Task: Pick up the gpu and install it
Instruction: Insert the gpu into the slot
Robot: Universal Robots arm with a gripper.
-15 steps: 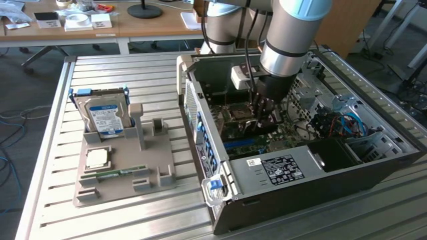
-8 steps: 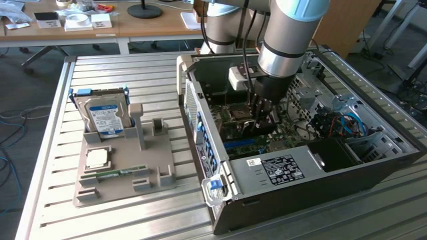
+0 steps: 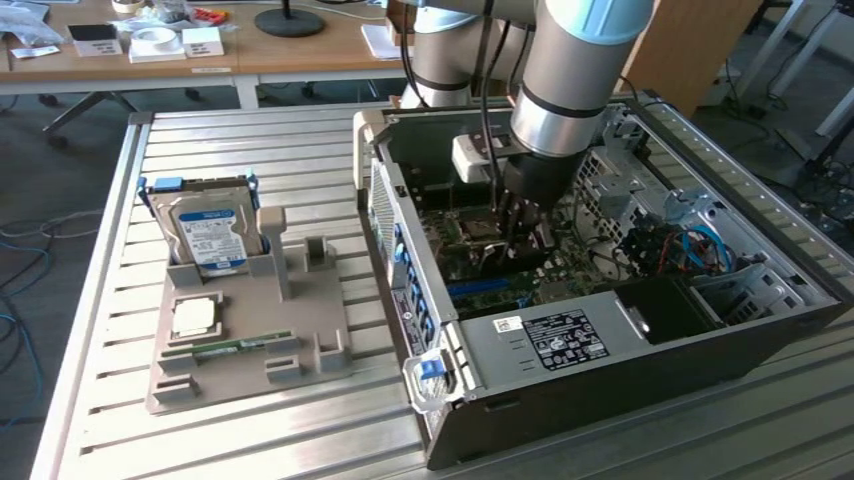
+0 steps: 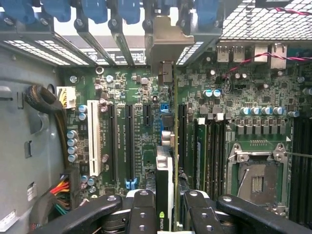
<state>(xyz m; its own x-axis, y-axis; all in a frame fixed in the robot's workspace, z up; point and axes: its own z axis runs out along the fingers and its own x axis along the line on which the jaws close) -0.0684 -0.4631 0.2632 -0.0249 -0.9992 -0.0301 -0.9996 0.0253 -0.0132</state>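
**Figure. Card insertion inside the open case.** In the exterior view the arm reaches down into the computer case (image 3: 400, 250), which lies open on the slatted worktop (image 3: 267, 140). The claw (image 3: 523, 225) is low over the motherboard (image 4: 243, 97).

In the wrist view the claw (image 4: 168, 214) is clamped on the gpu (image 4: 165, 170), one finger (image 4: 141, 209) on each face. The card is seen edge-on and upright. It stands between the long black expansion slots (image 4: 129, 141) and the memory sticks (image 4: 204, 146). Its silver end bracket (image 4: 163, 44) lies against the case's rear slot openings, below the blue latches (image 4: 97, 9). Whether its edge connector has entered a slot cannot be told.

On the exterior view's left, well apart from the case, a parts holder (image 3: 247, 380) carries the hard drive (image 3: 211, 235) and a memory stick (image 3: 234, 347).

*Judgement on the step in hand, seating the card:*
- **Alignment:** the card likely needs to stay square to the board, with its edge parallel to the slot along the whole length.
- **Bracket:** it should line up with its rear opening at the same time as the connector.
- **Pressure:** it should act straight toward the board and evenly. A tilt risks one end binding.
- **Clearance:** the memory sticks are just beside the card, and small capacitors (image 4: 212, 92) are near, so sideways drift leaves little margin.
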